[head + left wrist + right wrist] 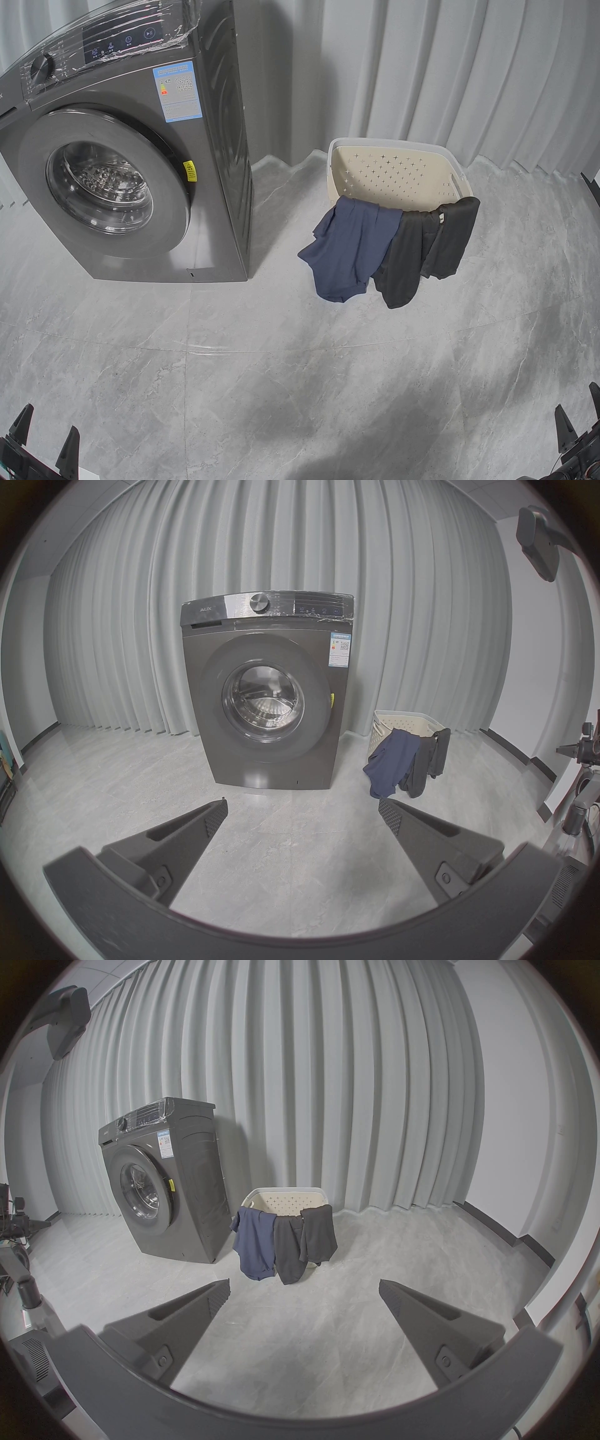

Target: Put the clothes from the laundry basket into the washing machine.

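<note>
Head view, grippers: your left gripper (49,431) and right gripper (578,415) both sit low, fingers spread wide, holding nothing.
Head view, clothes: the laundry basket (400,145) stands well ahead of your right gripper, a little inward of it. A blue garment (350,250) and dark clothing (425,244) hang over its near rim, their long axis running down toward the floor (312,387).
Head view, nearer arm: the right, as I judge it. The washing machine (125,156) lies ahead of your left gripper, well apart from it.
Left wrist view, machine: straight ahead between the spread fingers. Its round door (262,700) looks shut, so you probably have to open it before loading.
Left wrist view, basket: ahead and off toward the right arm's side, near the machine.
Right wrist view, clothes: ahead between the parted fingers, slightly toward the left arm's side, with the hanging ends facing you.
Hard to make out: whether the dark clothing is one piece or two, where the door handle sits, and whether more lies in the basket behind the draped rim.
</note>
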### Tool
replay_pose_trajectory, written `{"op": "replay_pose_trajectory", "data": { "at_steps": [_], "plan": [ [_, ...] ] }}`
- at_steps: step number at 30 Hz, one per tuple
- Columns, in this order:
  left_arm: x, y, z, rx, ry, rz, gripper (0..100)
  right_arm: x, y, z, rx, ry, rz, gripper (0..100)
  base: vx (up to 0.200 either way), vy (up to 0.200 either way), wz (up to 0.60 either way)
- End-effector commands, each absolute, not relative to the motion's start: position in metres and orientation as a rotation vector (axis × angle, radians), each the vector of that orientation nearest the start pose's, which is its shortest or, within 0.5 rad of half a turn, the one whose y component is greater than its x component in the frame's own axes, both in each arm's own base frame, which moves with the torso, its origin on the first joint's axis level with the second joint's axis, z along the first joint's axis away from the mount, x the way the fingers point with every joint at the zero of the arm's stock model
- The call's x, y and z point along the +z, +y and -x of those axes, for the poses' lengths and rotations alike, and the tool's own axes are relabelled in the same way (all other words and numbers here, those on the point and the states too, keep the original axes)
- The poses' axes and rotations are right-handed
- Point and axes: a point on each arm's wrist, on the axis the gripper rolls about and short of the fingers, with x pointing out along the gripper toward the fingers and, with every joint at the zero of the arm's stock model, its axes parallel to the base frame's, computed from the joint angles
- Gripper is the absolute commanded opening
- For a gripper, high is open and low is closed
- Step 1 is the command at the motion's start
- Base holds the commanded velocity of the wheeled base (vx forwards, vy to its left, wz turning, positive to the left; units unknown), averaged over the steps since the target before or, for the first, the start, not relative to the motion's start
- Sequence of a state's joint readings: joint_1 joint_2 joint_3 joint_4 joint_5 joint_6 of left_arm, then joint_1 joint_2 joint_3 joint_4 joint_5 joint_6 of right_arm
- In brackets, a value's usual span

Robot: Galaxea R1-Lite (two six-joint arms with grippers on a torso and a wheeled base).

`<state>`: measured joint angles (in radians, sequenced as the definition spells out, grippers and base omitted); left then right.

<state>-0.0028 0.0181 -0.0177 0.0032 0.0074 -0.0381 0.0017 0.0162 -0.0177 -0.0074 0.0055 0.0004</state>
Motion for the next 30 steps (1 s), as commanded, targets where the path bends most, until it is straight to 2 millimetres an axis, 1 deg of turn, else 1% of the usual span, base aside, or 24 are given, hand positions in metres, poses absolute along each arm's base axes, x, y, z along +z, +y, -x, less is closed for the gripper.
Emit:
{"op": "replay_pose_trajectory", "data": {
  "at_steps": [1,5,23,30],
  "plan": [
    [0.0761,0.0003,0.0227,0.006,0.004,0.038,100,0.0763,0.0001,0.0228,0.008,-0.008,0.0,100,0.0,0.0,0.0],
    [0.0761,0.0003,0.0227,0.006,0.004,0.038,100,0.0763,0.0001,0.0228,0.008,-0.008,0.0,100,0.0,0.0,0.0],
    [0.0761,0.0003,0.0227,0.006,0.004,0.038,100,0.0763,0.0001,0.0228,0.008,-0.008,0.0,100,0.0,-0.2,0.0],
    [0.0761,0.0003,0.0227,0.008,0.004,0.04,100,0.0763,0.0001,0.0228,0.008,-0.008,0.0,100,0.0,0.0,0.0]
  ]
}}
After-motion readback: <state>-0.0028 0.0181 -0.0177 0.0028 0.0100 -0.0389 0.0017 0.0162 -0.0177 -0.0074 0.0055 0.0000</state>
